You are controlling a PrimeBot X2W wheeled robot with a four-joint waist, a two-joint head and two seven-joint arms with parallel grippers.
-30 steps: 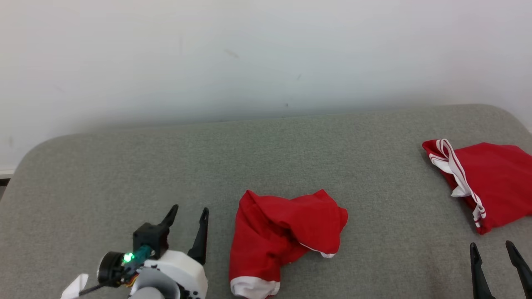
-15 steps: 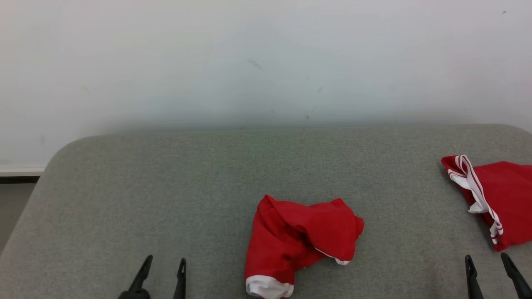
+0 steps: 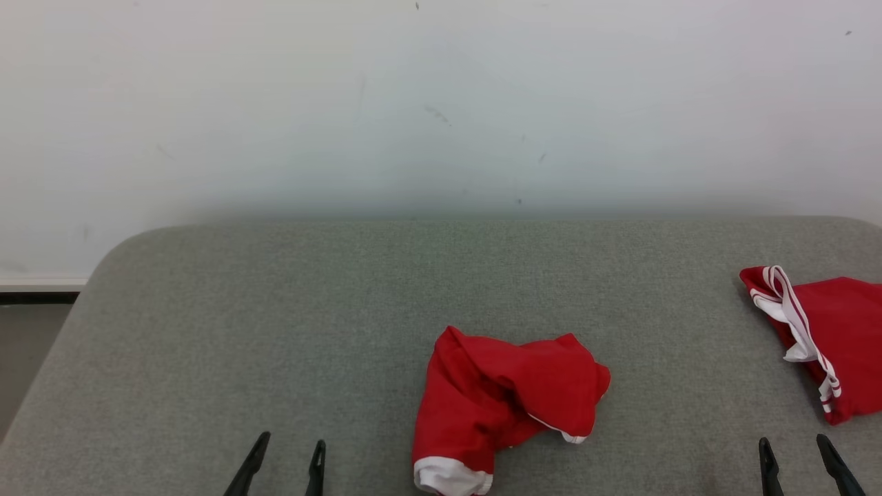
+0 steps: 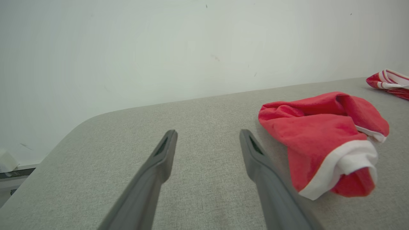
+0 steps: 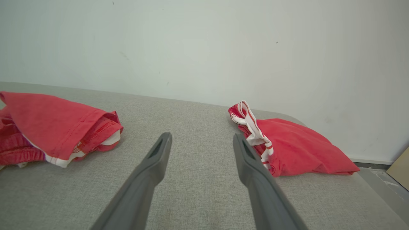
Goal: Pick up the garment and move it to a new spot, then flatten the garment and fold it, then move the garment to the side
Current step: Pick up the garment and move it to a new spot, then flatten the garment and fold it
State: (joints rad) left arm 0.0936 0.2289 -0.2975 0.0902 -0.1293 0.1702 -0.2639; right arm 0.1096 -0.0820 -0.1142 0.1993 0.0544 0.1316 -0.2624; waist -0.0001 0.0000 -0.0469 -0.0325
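Note:
A crumpled red garment (image 3: pixel 503 399) with white trim lies in a heap on the grey padded surface (image 3: pixel 275 331), near its front middle. My left gripper (image 3: pixel 290 444) stands open to its left, apart from it, with nothing between its fingers. In the left wrist view the garment (image 4: pixel 313 140) lies right of that open gripper (image 4: pixel 208 135). My right gripper (image 3: pixel 792 444) is open and empty at the lower right. The right wrist view has the garment (image 5: pixel 48 124) far left of that gripper (image 5: pixel 202 137).
A second red garment (image 3: pixel 841 331) with white stripes lies at the surface's right end, just beyond the right gripper's fingers, where it appears as a red bundle (image 5: pixel 294 150). A pale wall rises behind. Floor (image 3: pixel 27 331) lies past the rounded left corner.
The head camera has shifted, so the whole picture moved. My left gripper has drawn back toward me: its wrist has left the picture and only the fingertips remain. The garments lie unchanged.

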